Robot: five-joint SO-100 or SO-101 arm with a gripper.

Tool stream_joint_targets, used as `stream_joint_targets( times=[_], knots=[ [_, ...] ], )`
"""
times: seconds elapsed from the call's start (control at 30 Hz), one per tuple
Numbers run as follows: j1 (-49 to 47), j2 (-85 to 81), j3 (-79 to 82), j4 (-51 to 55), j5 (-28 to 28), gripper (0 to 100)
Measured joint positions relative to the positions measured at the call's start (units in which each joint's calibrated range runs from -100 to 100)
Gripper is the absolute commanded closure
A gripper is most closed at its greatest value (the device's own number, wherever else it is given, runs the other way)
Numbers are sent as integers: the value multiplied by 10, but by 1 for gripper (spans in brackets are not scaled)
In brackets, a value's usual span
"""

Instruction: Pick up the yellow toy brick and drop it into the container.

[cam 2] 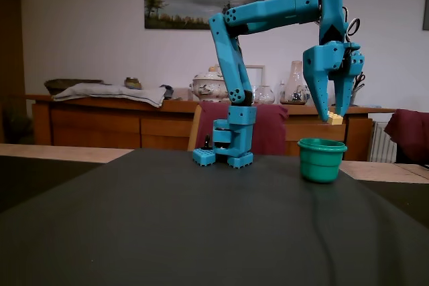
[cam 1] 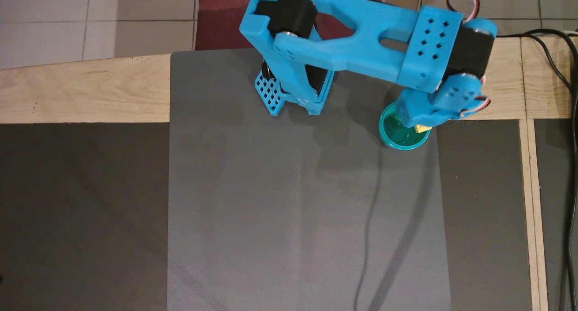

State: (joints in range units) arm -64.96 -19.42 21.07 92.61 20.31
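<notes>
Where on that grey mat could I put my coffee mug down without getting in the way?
Most of the grey mat is bare: everything from the arm's base down to the near edge. It is crowded only at the far right corner, where the gripper holds the yellow toy brick above the container.

— What does the overhead view show?
— A blue robot arm (cam 1: 361,44) reaching right across a grey mat (cam 1: 293,202), its gripper (cam 1: 420,123) over the teal container (cam 1: 399,137).
— And the brick?
— 1 yellow toy brick (cam 1: 422,128) peeks from beneath the gripper, above the container's right rim. The jaws clamp it.
</notes>
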Motion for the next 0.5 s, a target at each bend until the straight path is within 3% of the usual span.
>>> stream_joint_targets(
  times=[0.23, 0.5],
  knots=[
    [-4, 0, 0, 7, 0, 92],
    [-4, 0, 0, 7, 0, 92]
  ],
)
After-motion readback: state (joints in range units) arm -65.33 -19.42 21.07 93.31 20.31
